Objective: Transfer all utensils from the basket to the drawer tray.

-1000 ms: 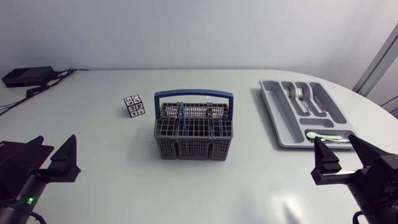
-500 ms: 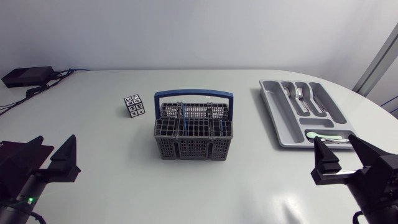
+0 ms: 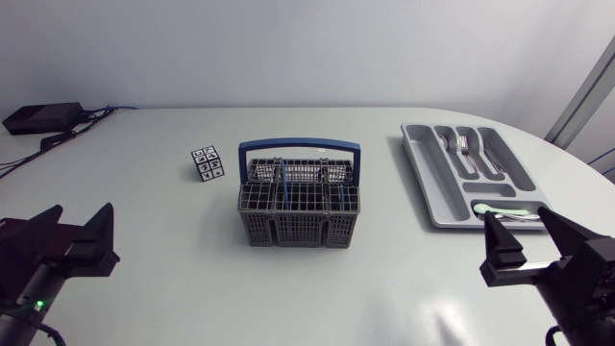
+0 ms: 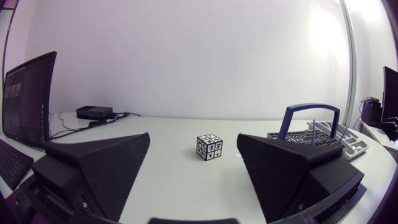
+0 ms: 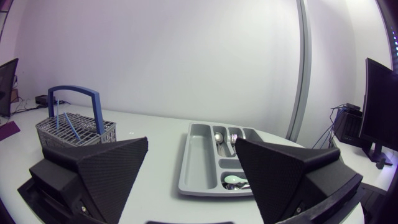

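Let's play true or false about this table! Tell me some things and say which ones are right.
The basket has a blue handle. True.
The tray is empty. False: cutlery already lies in it.
A patterned cube stands apart from the basket. True.
The right jaws hold a spoon. False: they are open and hold nothing.
The basket lies on its side. False: it stands upright.

Basket point(image 3: 298, 229) mid-table, tray point(image 3: 428, 183) right, perhaps forks point(image 3: 464, 146) inside.
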`<state>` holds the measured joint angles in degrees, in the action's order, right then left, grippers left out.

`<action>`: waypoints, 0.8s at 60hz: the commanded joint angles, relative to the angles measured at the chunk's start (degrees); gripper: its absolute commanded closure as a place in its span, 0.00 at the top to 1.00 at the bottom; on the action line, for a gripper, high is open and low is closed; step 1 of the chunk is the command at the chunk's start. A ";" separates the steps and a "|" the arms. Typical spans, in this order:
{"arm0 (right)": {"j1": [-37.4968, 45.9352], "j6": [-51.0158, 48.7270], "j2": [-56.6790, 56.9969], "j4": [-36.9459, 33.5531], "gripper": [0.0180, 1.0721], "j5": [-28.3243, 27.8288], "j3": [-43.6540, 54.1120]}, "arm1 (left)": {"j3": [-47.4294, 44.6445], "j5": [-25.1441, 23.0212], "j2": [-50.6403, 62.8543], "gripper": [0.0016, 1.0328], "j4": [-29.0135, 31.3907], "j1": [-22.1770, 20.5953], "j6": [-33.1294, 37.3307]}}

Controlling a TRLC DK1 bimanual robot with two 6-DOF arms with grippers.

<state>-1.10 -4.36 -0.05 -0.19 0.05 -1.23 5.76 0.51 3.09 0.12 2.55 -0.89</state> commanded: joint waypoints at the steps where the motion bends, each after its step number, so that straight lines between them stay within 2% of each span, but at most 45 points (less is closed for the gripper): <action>1: -0.92 -0.74 -1.00 -0.34 0.96 0.12 -2.02 | 4.88 0.28 5.52 0.93 -0.21 -0.17 -0.26; 15: -2.59 -0.74 -6.98 0.01 0.96 0.74 -5.53 | 13.14 0.28 16.42 0.92 3.31 -3.07 -4.48; 26: -6.98 -0.47 -13.66 0.19 0.96 2.93 -8.87 | 21.05 1.60 26.00 0.90 10.95 -6.94 -5.71; 32: -10.76 -0.39 -17.88 0.01 0.96 4.34 -11.42 | 25.79 1.77 32.59 0.90 16.23 -9.14 -2.98; 38: -12.61 0.23 -23.59 -0.25 0.96 4.34 -14.23 | 30.28 1.51 39.36 0.90 20.97 -10.81 4.93; 41: -13.22 1.20 -26.58 -0.34 0.96 4.43 -15.82 | 31.77 -0.60 41.47 0.90 22.03 -11.42 8.97; 48: -15.95 2.25 -30.09 -0.61 0.96 4.34 -17.84 | 33.70 -5.96 44.19 0.90 23.43 -11.77 9.50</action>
<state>-15.27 -4.01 -27.90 -0.19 4.29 -17.17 36.82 -3.05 45.23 22.48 -8.71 6.13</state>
